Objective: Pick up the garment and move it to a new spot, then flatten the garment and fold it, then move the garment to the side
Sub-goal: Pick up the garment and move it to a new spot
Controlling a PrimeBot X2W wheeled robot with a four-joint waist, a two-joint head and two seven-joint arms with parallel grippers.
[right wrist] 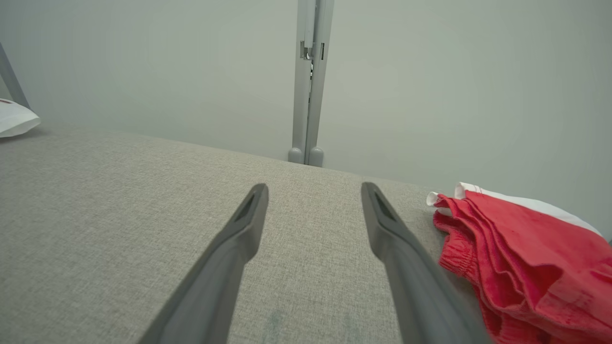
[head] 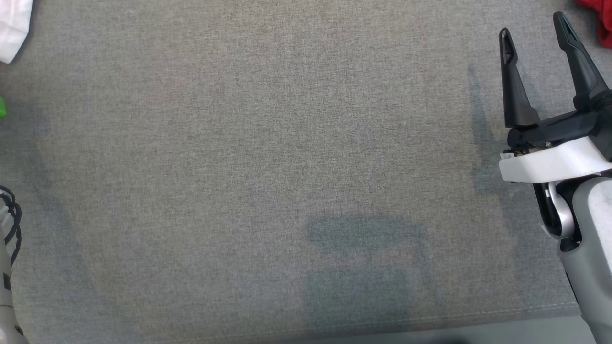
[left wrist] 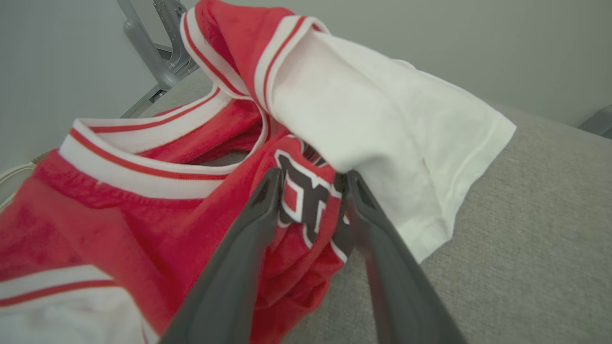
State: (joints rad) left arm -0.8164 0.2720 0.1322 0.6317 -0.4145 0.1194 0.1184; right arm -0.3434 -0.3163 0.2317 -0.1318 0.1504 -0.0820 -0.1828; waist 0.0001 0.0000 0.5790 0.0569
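The garment (left wrist: 143, 215) is a red jersey with white striped trim, white sleeves and black lettering, lying bunched on the grey cloth-covered table (left wrist: 526, 215). My left gripper (left wrist: 313, 177) stands open astride a raised fold of the lettered cloth, which fills the gap between the two fingers; the right-hand finger is blurred. A white corner of cloth (head: 12, 26) shows at the far left of the head view. My right gripper (head: 532, 26) hovers open and empty over the table's right side, its fingers (right wrist: 239, 239) spread above bare grey cloth.
A folded red garment (right wrist: 526, 258) with a white edge lies just right of my right gripper, and a red garment (head: 595, 19) shows at the far right corner. A green thing (head: 2, 106) peeks in at the left edge. A grey metal post (right wrist: 311, 95) stands behind the table.
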